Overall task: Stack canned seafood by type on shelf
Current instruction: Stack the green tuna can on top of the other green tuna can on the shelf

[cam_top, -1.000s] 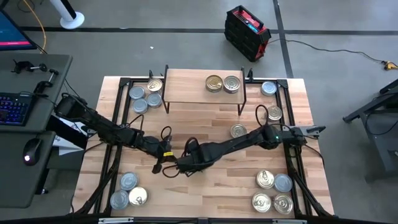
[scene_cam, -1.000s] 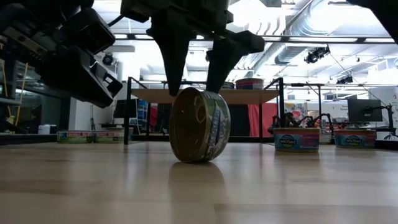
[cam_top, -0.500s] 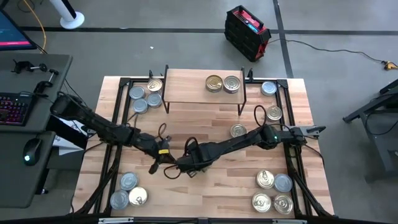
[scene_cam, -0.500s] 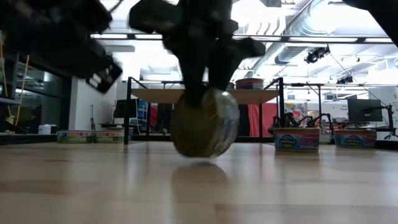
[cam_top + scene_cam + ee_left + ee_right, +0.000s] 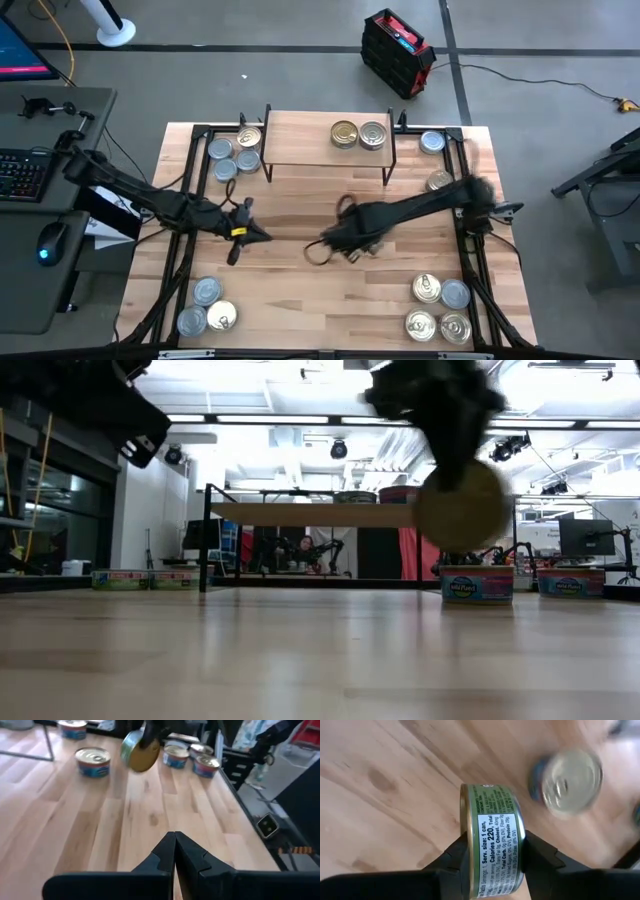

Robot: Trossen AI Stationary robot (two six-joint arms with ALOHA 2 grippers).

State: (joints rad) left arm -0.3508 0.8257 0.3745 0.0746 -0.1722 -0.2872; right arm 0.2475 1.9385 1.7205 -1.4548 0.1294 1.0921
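A green-labelled round metal tin [image 5: 492, 840] was gripped on edge between the right gripper's [image 5: 352, 240] fingers, lifted clear of the wooden tabletop [image 5: 300, 290].
The left gripper [image 5: 174, 851] was held with fingers pressed together above the table's left-centre; one gold-lidded and one silver-lidded tin were seen on the light wood shelf [image 5: 300, 140].

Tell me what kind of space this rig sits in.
Likely a robotics lab or workshop: exposed ceiling ducts overhead, a desk with keyboard beside the table, more robot arms on benches in the background.
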